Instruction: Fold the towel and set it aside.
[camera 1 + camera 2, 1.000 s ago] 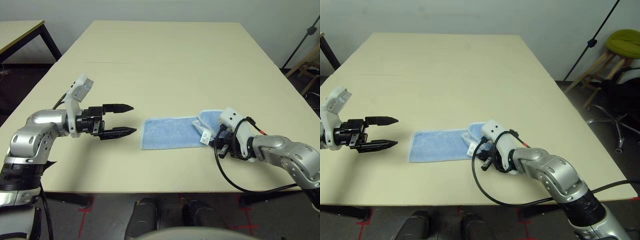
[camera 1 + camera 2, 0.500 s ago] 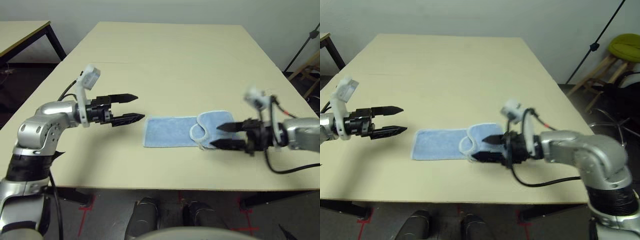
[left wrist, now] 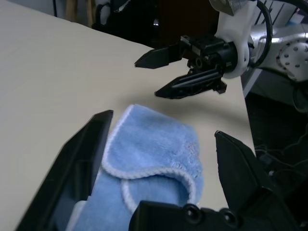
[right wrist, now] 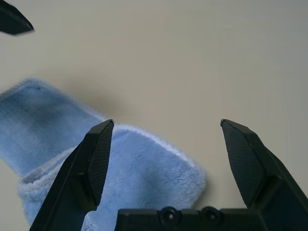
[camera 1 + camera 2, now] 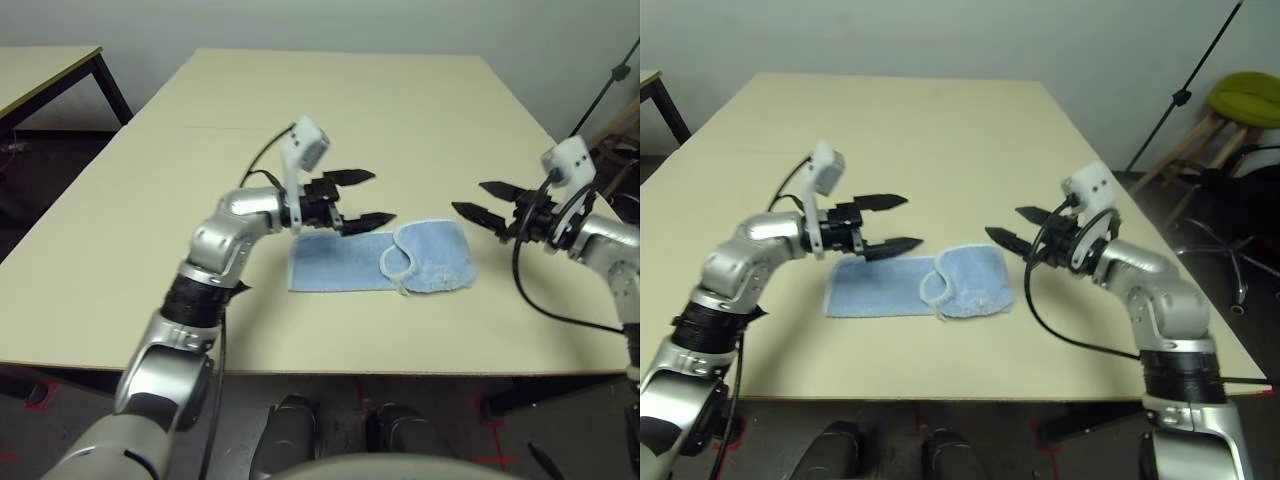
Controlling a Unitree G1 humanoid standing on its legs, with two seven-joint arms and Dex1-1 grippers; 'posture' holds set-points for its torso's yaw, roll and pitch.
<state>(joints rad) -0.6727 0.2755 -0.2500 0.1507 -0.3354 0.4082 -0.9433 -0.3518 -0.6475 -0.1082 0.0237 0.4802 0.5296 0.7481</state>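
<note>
Both the left hand point(image 5: 362, 198) and right hand point(image 5: 478, 199) gape empty (fingers spread) above the towel point(image 5: 378, 262).

Light blue towel point(image 5: 380, 262) flat on the table point(image 5: 330, 110), right end folded over.

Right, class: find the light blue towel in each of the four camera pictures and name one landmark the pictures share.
Left eye view: towel lies low of centre, on the table.
Right eye view: towel lies left of centre, near the table's front edge.
Left wrist view: towel lies between the left pincer's fingers.
Right wrist view: towel lies lower left.
Shared landmark: the towel's white stitched edging.
</note>
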